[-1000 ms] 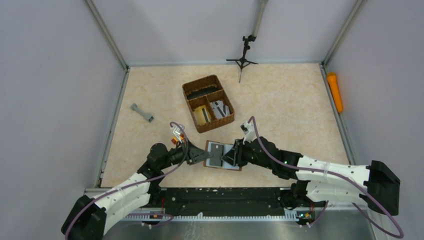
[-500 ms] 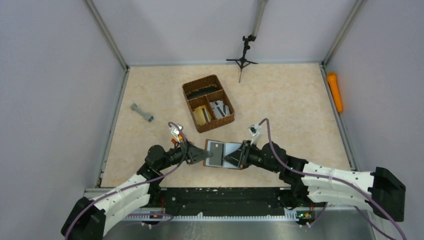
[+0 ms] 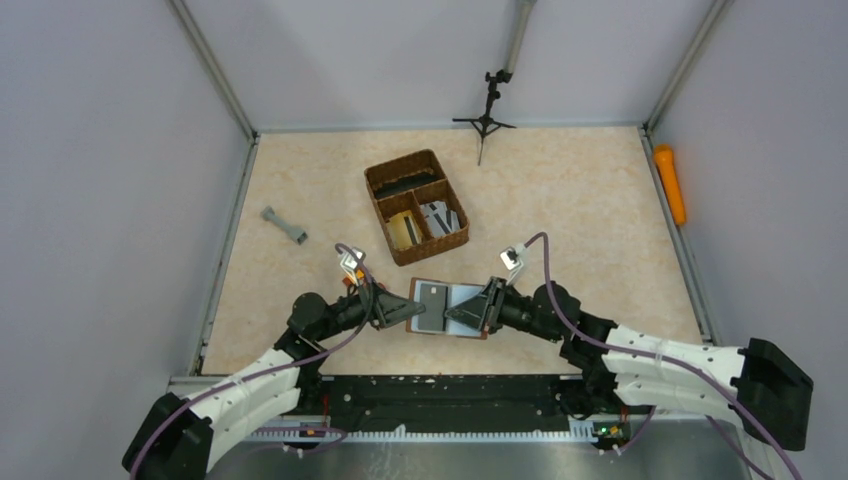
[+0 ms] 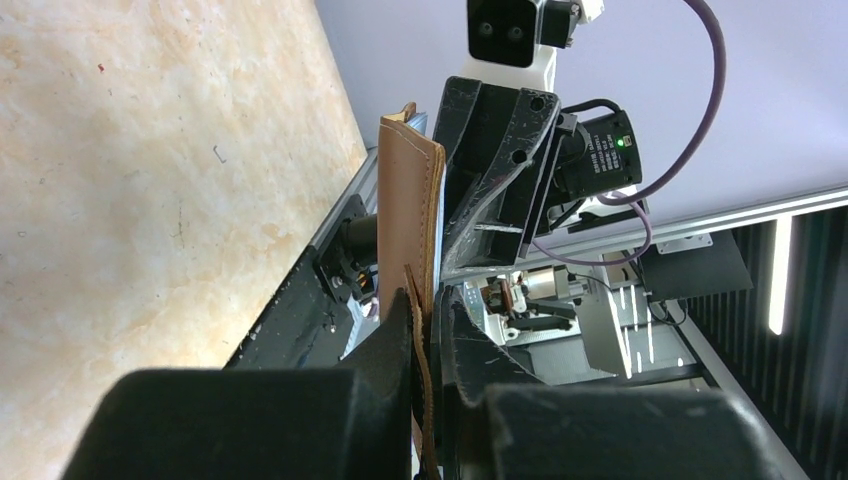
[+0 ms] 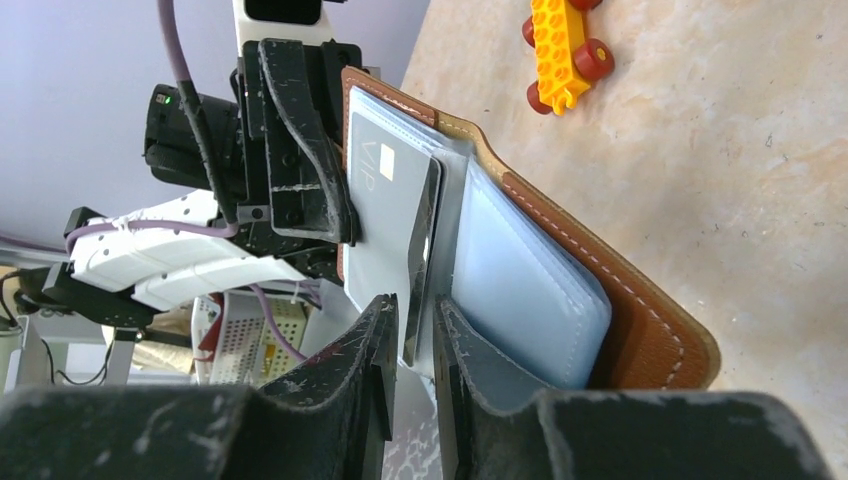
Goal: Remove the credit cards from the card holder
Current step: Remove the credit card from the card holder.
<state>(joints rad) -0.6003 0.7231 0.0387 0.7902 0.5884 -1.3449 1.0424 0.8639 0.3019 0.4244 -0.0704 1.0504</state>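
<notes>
The brown card holder (image 3: 447, 311) is held open and off the table between both arms. My left gripper (image 4: 428, 335) is shut on its near edge, by the strap tab, and the leather (image 4: 408, 200) shows edge-on there. In the right wrist view the inside faces me. A grey credit card (image 5: 385, 215) marked VIP lies in the left half, with a dark card edge (image 5: 426, 240) beside it. My right gripper (image 5: 418, 335) is slightly open around that card's lower edge. Pale blue plastic sleeves (image 5: 520, 285) fill the right half.
A brown woven basket (image 3: 416, 205) with compartments stands just behind the card holder. A grey dumbbell-shaped piece (image 3: 284, 226) lies at the left, a black tripod (image 3: 486, 115) at the back, an orange object (image 3: 670, 183) along the right wall. A yellow wheeled brick toy (image 5: 562, 48) lies on the table.
My right gripper has narrowed onto the card and turned slightly. The left gripper and the card holder have barely moved.
</notes>
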